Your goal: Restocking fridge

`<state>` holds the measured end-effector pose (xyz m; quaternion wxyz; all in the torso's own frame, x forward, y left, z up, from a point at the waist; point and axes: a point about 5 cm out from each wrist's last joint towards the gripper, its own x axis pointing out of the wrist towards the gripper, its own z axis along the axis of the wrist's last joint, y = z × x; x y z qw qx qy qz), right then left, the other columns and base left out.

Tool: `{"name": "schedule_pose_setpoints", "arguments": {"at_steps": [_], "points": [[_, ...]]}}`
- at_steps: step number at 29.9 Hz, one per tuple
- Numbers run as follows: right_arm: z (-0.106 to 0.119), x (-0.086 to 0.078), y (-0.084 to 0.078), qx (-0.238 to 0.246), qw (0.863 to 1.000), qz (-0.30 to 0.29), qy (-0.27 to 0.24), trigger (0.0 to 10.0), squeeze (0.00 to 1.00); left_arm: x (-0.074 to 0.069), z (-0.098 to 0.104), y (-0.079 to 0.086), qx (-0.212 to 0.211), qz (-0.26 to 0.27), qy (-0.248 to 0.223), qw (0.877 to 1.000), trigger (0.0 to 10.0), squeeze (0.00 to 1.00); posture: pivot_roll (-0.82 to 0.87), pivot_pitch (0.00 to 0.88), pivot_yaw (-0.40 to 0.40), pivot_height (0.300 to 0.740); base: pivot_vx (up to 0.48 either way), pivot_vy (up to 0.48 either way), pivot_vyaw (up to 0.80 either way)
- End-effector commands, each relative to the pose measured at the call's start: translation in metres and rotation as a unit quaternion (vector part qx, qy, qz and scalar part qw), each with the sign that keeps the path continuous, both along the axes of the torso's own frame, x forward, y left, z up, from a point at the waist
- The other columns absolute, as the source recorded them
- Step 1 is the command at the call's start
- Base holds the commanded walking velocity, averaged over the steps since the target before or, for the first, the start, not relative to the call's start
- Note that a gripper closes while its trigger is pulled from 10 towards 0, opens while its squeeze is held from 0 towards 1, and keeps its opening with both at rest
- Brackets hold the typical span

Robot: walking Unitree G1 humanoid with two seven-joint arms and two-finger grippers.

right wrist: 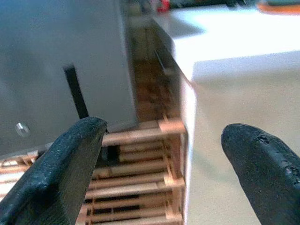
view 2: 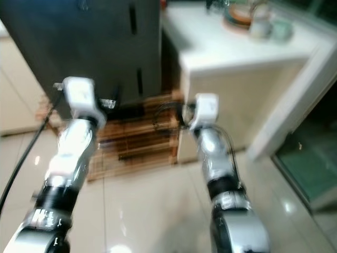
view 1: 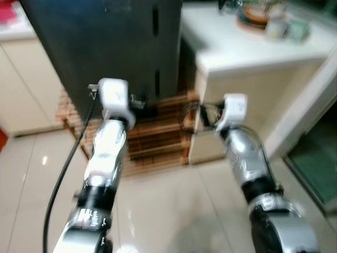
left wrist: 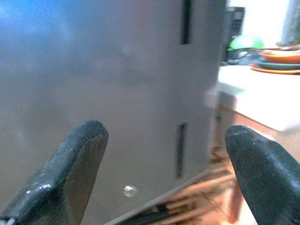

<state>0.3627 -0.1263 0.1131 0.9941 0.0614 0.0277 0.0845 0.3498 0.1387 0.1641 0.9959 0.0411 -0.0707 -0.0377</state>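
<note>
A dark grey fridge (view 1: 105, 47) stands shut in front of me on a wooden slatted pallet (view 1: 158, 134). Narrow black handle slots (view 1: 156, 23) run down its right side. Both silver arms reach toward it. My left gripper (left wrist: 164, 173) is open and close to the fridge's lower door face (left wrist: 117, 93), holding nothing. My right gripper (right wrist: 164, 164) is open too, holding nothing, and points at the gap between the fridge (right wrist: 51, 70) and the white counter (right wrist: 234, 56).
The white counter (view 1: 253, 47) to the right of the fridge carries plates, bowls and cups (view 1: 263, 18) at its far end. Cream cabinets (view 1: 21, 84) stand at the left. A black cable (view 1: 63, 174) hangs beside my left arm. Glossy tiled floor (view 1: 174, 211) lies below.
</note>
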Motion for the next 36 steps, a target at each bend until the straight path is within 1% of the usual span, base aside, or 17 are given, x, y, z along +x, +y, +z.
{"name": "schedule_pose_setpoints", "arguments": {"at_steps": [1, 3, 6, 8, 11, 20, 25, 29, 36], "points": [[0.011, 0.005, 0.013, 0.003, 1.000, 0.016, -0.020, 10.0, 0.00, 0.004, -0.001, 0.011, 0.016, 0.021, 0.008, 1.000, 10.0, 0.00, 0.06, 0.000, -0.013, 0.740, 0.000, 0.000, 0.00], [0.012, 0.006, 0.012, 0.003, 1.000, 0.015, -0.021, 10.0, 0.00, 0.011, 0.002, 0.016, 0.030, 0.034, 0.011, 0.999, 10.0, 0.00, 0.06, 0.000, -0.015, 0.740, 0.000, 0.000, 0.00], [0.013, 0.007, 0.011, 0.004, 1.000, 0.014, -0.023, 10.0, 0.00, 0.016, 0.004, 0.021, 0.038, 0.043, 0.011, 0.998, 10.0, 0.00, 0.06, 0.000, -0.016, 0.740, 0.000, 0.000, 0.00], [0.013, 0.006, 0.012, 0.008, 0.999, 0.015, -0.028, 10.0, 0.00, 0.022, 0.008, 0.028, 0.038, 0.055, 0.010, 0.998, 10.0, 0.00, 0.06, 0.000, -0.016, 0.740, 0.000, 0.000, 0.00], [0.013, 0.005, 0.013, -0.013, 0.999, 0.021, -0.032, 10.0, 0.00, 0.028, 0.014, 0.037, 0.036, 0.064, 0.009, 0.997, 10.0, 0.00, 0.05, 0.000, -0.010, 0.740, 0.000, 0.000, 0.20], [0.015, 0.006, 0.015, -0.011, 0.999, 0.023, -0.037, 10.0, 0.00, 0.032, 0.019, 0.033, 0.034, 0.053, -0.009, 0.998, 10.0, 0.00, 0.03, 0.000, -0.008, 0.740, 0.463, 0.000, 0.53], [0.018, 0.008, 0.018, -0.005, 0.999, 0.026, -0.044, 10.0, 0.00, 0.034, 0.021, 0.035, 0.035, 0.055, -0.013, 0.998, 10.0, 0.00, 0.04, 0.000, -0.007, 0.740, 0.472, 0.000, 0.49], [0.019, 0.009, 0.019, 0.001, 0.999, 0.024, -0.043, 10.0, 0.00, 0.035, 0.023, 0.041, 0.039, 0.059, -0.016, 0.997, 10.0, 0.00, 0.04, 0.000, -0.006, 0.740, 0.472, 0.000, 0.00], [0.019, 0.009, 0.020, 0.002, 0.999, 0.026, -0.044, 10.0, 0.00, 0.037, 0.024, 0.043, 0.041, 0.060, -0.018, 0.997, 10.0, 0.00, 0.04, 0.000, -0.003, 0.740, 0.472, 0.000, 0.00]]}}
